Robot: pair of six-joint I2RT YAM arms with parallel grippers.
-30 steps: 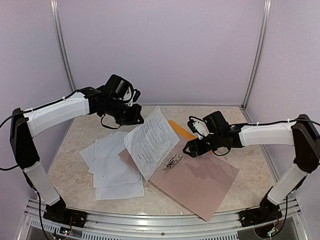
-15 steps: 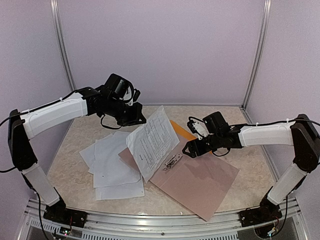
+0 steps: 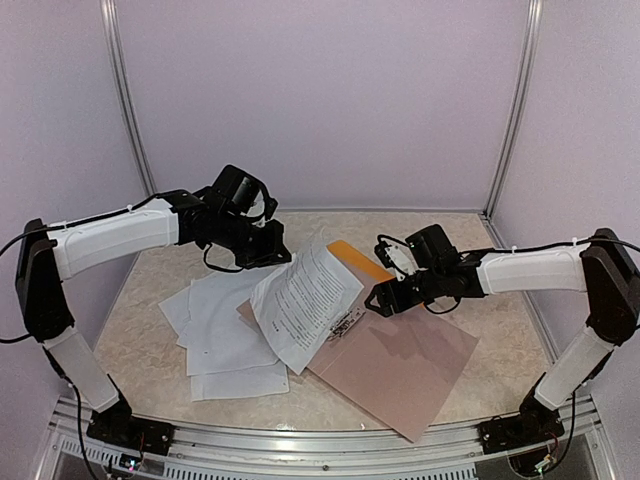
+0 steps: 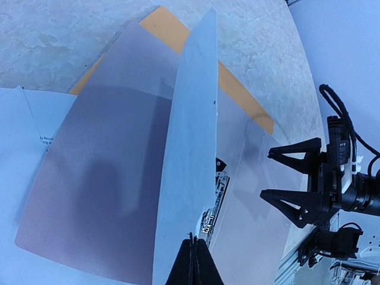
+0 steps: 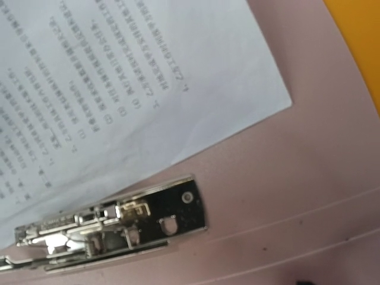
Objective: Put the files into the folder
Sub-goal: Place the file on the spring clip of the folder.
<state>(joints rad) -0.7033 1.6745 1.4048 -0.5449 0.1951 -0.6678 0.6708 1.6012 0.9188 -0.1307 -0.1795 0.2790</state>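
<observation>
Top external view: left gripper (image 4: 191, 261) is clamped shut on the far edge of one printed sheet (image 3: 305, 300), so the page hangs curled and tilted over the middle of the tabletop (image 3: 140, 330). Its low end droops onto the other loose sheets (image 3: 225, 330), which lie in a messy pile toward the left edge.

The orange folder (image 3: 358, 262) only peeks out on the far side. Most of what shows is a pinkish board (image 3: 400, 365) running toward the near right corner, and the metal clip (image 5: 113, 222) sits on that. Right gripper (image 3: 375, 298) has its jaws spread wide with nothing in them, hovering just beside the clip.

Going by the right wrist view, the page's edge already overlaps one end of the clip. So I'd say the trick is to swing the sheet right and lay it down flat, squared to the pinkish board, rather than just dropping it. Paper this floppy will probably buckle or slide if it's dragged, so lower it slowly. Maybe use the free right gripper to pin a corner before the left one lets go
</observation>
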